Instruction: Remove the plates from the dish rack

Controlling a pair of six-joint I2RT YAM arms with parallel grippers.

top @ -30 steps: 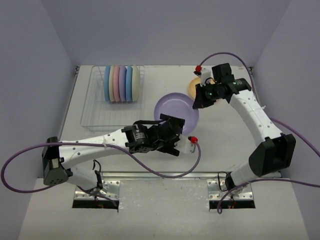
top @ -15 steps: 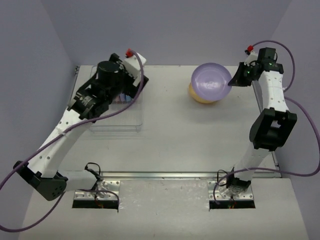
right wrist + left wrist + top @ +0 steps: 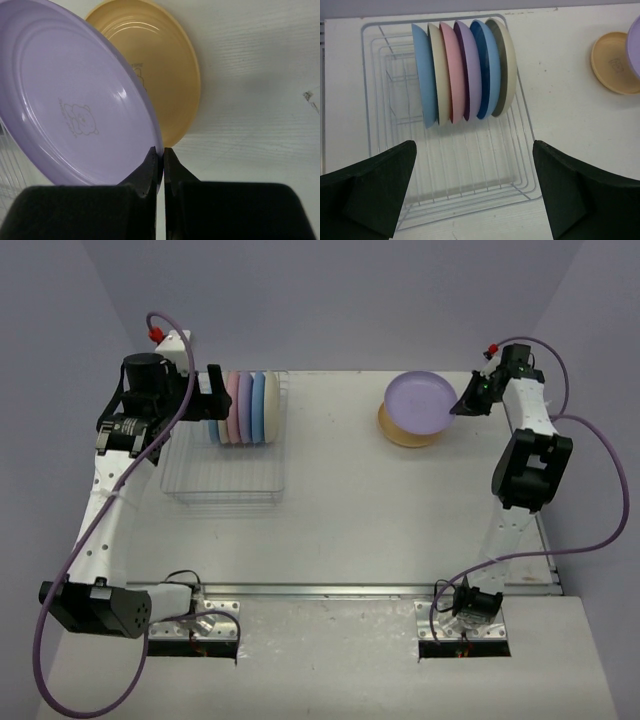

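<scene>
Right gripper is pinching the near rim of the lavender plate, jaws clamped on its edge. The plate is hanging over the yellow-orange plate, which is lying flat on the table at the far right, and it appears to be sitting at a tilt against it. The two are overlapping but not lining up. From above, the lavender plate is sitting a little toward the back and right, leaving a crescent of yellow-orange showing at the near-left. Whether they are touching, cannot tell. The set-down is probably turning on that offset, calling for levelling and a shift near-left before letting go. Left gripper is hovering spread wide and empty above the dish rack, where six plates are standing on edge in a row at the far end.
</scene>
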